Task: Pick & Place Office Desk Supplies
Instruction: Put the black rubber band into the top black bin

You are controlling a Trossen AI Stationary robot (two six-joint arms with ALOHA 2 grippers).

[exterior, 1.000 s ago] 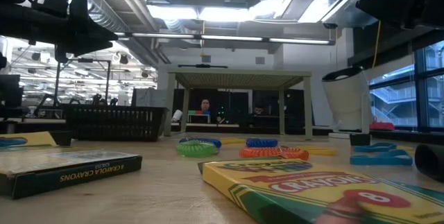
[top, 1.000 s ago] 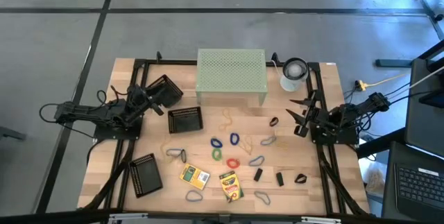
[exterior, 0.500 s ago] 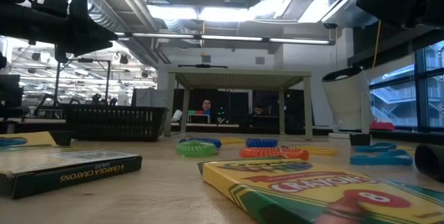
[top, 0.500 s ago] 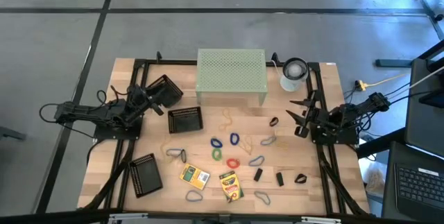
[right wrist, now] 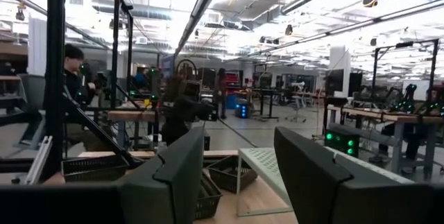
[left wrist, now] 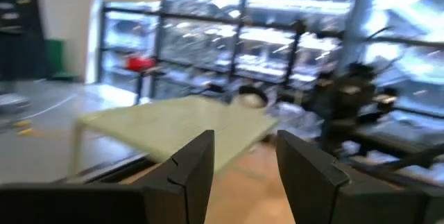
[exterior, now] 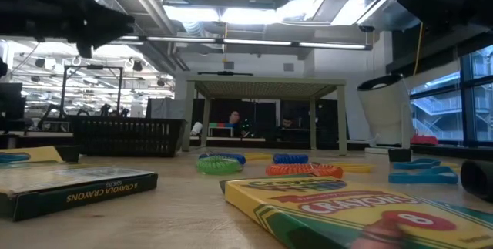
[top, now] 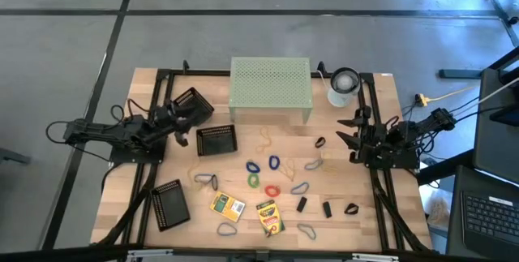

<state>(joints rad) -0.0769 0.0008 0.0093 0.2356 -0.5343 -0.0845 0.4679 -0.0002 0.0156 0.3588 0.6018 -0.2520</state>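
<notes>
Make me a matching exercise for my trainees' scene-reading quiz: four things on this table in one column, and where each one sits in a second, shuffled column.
Things:
1. pale green metal stand
2. white cup
3. crayon boxes
4. left claw

Places:
A. near front edge of the table, side by side
B. far edge, middle of table
C. between two black mesh trays at left
D. far right corner, beside stand

Pairs: 1-B, 2-D, 3-A, 4-C
</notes>
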